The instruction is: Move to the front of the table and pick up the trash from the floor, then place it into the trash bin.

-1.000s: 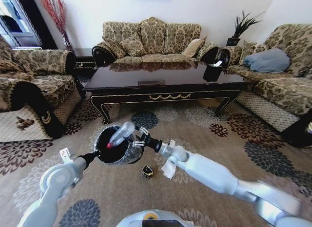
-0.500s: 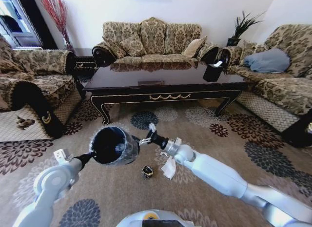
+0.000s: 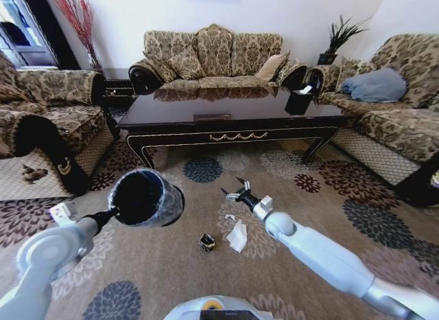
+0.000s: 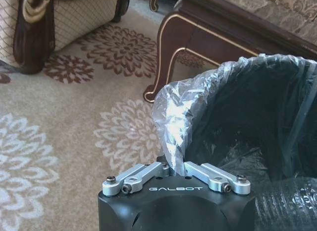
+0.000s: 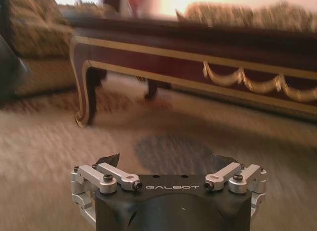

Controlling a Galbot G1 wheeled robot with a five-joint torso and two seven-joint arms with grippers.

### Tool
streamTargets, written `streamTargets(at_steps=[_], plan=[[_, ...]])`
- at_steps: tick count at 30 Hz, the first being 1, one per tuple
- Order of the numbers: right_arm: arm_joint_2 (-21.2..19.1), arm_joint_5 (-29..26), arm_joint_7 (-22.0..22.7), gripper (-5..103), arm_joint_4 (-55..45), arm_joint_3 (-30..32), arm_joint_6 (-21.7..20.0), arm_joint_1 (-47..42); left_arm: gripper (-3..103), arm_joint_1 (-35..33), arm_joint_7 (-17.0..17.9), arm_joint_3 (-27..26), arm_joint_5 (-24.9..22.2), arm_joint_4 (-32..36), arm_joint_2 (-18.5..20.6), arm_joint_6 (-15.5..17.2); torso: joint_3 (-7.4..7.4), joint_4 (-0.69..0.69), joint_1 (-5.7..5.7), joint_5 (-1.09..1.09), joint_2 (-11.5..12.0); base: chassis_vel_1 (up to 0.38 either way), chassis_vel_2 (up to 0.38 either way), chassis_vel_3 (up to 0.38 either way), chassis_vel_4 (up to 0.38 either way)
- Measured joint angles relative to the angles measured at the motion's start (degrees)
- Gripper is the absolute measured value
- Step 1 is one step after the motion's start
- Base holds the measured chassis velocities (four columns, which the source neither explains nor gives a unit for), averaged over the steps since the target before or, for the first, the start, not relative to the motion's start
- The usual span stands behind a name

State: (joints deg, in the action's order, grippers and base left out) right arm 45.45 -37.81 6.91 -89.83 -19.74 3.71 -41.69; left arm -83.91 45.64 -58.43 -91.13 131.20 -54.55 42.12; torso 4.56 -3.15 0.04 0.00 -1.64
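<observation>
Holding the trash bin [image 3: 144,198] by its lined rim, the left claw [image 3: 110,213] sits at lower left of the head view, clamped on the clear plastic liner [image 4: 174,117]; the bin is lifted above the carpet [image 3: 309,217] and tipped so its dark mouth faces the camera. At centre frame, the right claw [image 3: 235,191] hangs over the carpet with its fingers spread and nothing between them. Below it, on the floor, lie a white paper tissue [image 3: 238,235] and, just left of that, a small dark lump [image 3: 207,242]. Across the upper middle stands the coffee table [image 3: 226,121], its gold scroll ornament [image 5: 257,82] facing the right wrist camera.
</observation>
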Motion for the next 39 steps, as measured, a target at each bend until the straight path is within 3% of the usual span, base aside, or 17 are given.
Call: streamTargets(at_steps=[4,7,12,18,22,29,35,37,39], plan=[[2.2,-6.8,9.1,100,1.4,-1.9,-7.0,-0.7,0,-1.9,-0.1,-4.4,-1.5,1.6,0.4,0.0,0.0,0.01,0.0,0.01,0.0,0.0,0.0,0.0,0.0],[3.9,-9.5,12.9,100,3.6,-2.3,-9.8,-1.4,0,-2.6,-0.2,-6.1,-1.9,2.6,0.1,0.0,0.0,0.01,0.0,0.0,0.0,0.0,0.0,0.0,0.0],[6.4,-10.3,16.0,100,8.8,-4.7,-10.2,-1.4,0,-3.0,-0.3,-6.4,-1.9,3.2,-1.0,0.0,0.0,-0.01,0.0,0.0,0.0,0.0,0.0,0.0,0.0],[9.3,-17.1,21.2,100,11.7,-6.9,-13.6,-0.6,0,-2.4,-0.9,-4.1,-0.5,2.8,-2.4,0.0,0.01,0.0,0.0,0.0,0.0,0.0,0.0,0.0,0.0],[9.4,-17.6,20.7,100,12.5,-7.7,-14.7,-0.7,0,-2.3,-1.1,-3.9,-0.2,2.2,-2.1,0.0,0.01,0.0,0.0,0.0,0.0,0.0,0.0,0.0,0.0],[8.5,-15.1,15.1,100,15.5,-9.4,-15.1,-1.4,0,-2.1,-1.7,-3.3,0.4,1.2,-1.2,0.0,0.0,0.0,0.0,0.01,0.0,0.0,0.0,0.0,0.0],[9.1,-13.3,13.1,103,18.8,-9.8,-15.0,-1.5,0,-1.5,-1.9,-1.8,1.4,0.6,-1.8,0.0,0.0,0.0,0.0,0.0,0.0,0.0,0.0,0.0,0.0],[9.1,-13.0,13.1,100,19.0,-9.8,-15.0,-1.6,0,-1.4,-1.9,-1.7,1.5,0.5,-1.8,0.0,0.0,0.0,0.0,0.01,0.0,0.0,0.0,0.0,0.0],[9.3,-10.8,13.4,91,20.3,-9.7,-15.1,-2.0,0,-1.3,-1.9,-1.6,1.8,0.3,-1.7,0.0,0.0,0.0,0.0,0.0,0.0,0.0,0.0,0.0,0.0]])
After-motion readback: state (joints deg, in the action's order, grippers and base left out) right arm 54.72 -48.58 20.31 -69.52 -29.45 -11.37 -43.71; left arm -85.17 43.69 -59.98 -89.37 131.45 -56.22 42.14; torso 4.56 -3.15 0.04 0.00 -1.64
